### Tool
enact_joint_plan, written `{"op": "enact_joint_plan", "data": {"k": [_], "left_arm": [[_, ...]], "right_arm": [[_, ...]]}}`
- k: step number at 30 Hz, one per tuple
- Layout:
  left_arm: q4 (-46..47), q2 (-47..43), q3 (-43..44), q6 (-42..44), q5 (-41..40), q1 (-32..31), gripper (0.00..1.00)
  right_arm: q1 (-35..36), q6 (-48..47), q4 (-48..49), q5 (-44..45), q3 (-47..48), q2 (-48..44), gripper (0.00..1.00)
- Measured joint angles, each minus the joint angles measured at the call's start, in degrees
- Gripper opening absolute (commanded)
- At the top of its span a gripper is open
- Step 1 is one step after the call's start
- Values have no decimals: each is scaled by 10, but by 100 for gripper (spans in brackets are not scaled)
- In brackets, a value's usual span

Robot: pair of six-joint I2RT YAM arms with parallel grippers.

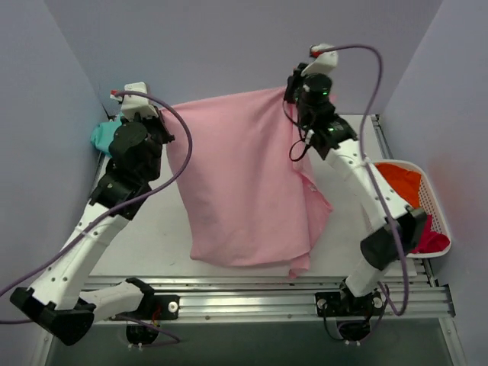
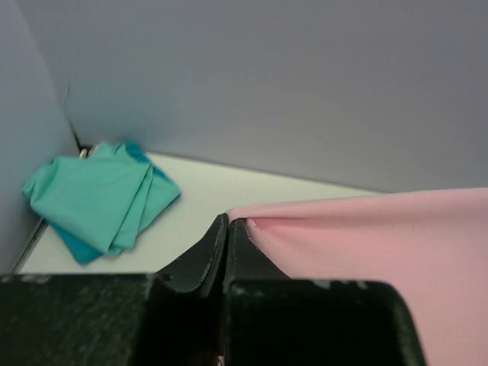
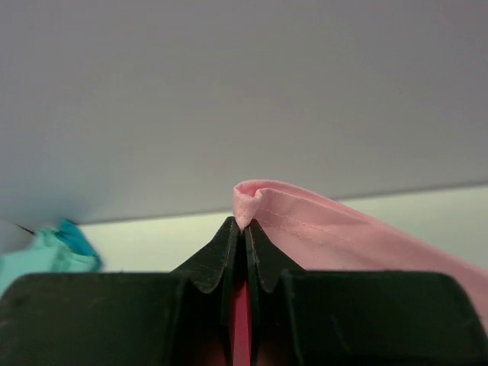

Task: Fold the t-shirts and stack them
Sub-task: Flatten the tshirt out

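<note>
Gripping pink t-shirt (image 1: 244, 183): left claw (image 2: 229, 226), right claw (image 3: 244, 227) both clamped; basket (image 1: 436, 200) only overhead.

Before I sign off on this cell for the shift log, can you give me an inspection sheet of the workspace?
Surface: white table, bare where visible.
Job's things: pink shirt hangs spread between the two arms; teal shirt lies folded in the far left corner; orange shirt and magenta shirt lie in a white basket at the table's right edge.
Clutter: nothing seen.
Jaws: left jaws shut on one top corner of the pink shirt, right jaws shut on the other.
Cables: a purple cable loops off each arm; the left cable crosses the pink shirt's edge in the top view, the right cable arcs clear.
Surroundings: plain grey walls on three sides.
</note>
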Motion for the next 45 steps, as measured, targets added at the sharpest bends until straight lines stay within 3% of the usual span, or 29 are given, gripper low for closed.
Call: {"op": "enact_joint_plan", "data": {"k": [2,6,8,9,10,11,12,13,16,20,26,31,32,33,35,36,37,38,45], "left_arm": [[11,48,-37,-35,32,69,2],[49,209,-65,-78,96,142,2],[79,305,-61,-87,121,160,5],[84,353,-52,-88,129,167,13],[84,402,-39,-89,139,176,56],[81,450,-16,-89,149,185,78],[74,508,24,-94,163,197,94],[73,552,58,-95,176,207,94],[57,632,143,-109,194,231,94],[57,610,151,-114,192,244,94],[81,438,54,-116,164,218,94],[84,303,-13,-134,145,163,94],[87,284,-33,-141,141,150,94],[90,270,-53,-149,141,136,95],[100,257,-98,-173,142,109,97],[106,257,-129,-190,148,94,98],[108,259,-154,-205,153,84,100],[110,264,-180,-221,157,76,94],[123,281,-316,-309,160,40,74]], "right_arm": [[-14,16,-5,2,-7,85,0],[-45,59,-5,-4,-6,264,0],[-58,81,-10,-7,13,344,38],[-64,91,-19,-5,31,384,63],[-72,98,-33,-1,57,424,99],[-81,105,-41,2,89,465,100],[-89,105,-51,6,108,491,100],[-94,109,-59,11,120,507,100],[-108,115,-60,34,134,507,100],[-111,113,-46,60,102,440,100],[-100,111,-7,85,8,281,100],[-95,112,16,110,-33,219,98],[-95,113,19,114,-42,218,94],[-97,113,21,117,-54,219,79],[-100,113,16,120,-70,231,44],[-103,113,13,122,-71,242,17],[-105,113,12,122,-71,255,7],[-107,116,12,122,-70,269,0],[-119,119,-27,120,-10,393,0]]}}
